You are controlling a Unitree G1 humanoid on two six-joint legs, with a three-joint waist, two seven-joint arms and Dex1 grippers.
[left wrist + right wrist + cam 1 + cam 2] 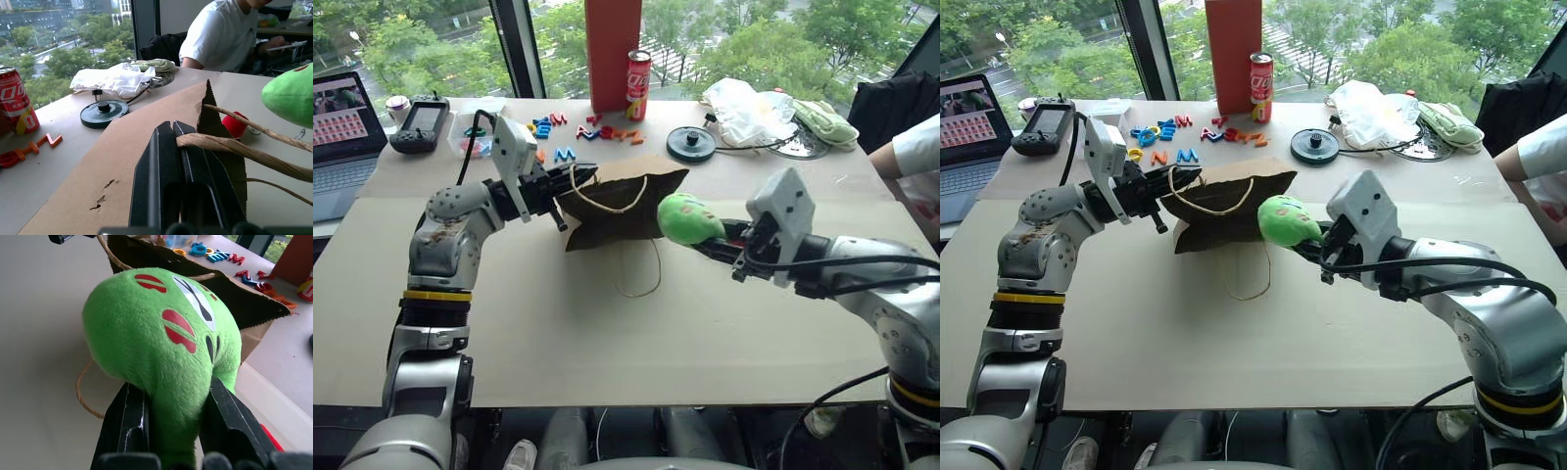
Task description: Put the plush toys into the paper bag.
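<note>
1. The table (607, 333) carries the paper bag (607, 211) near its middle, with coloured letters (558, 127), a red can (637, 84), a black disc (691, 143) and a clear plastic bag (744, 108) along its far side.
2. The paper bag is held up at its left rim, its mouth opening toward the near side; one twine handle (636, 269) trails on the table in front of it.
3. The left end effector (570, 181) is fully closed, pinching the bag's rim together with a twine loop.
4. The right end effector (710, 235) is clamped partway closed on the green plush toy (687, 217), its fingers (124, 421) squeezing the toy's lower part.
5. The green toy hangs above the table, just right of the bag's open mouth.
6. A red plush shape (234, 125) shows past the bag's edge in the left wrist view, up by the right end effector.
</note>
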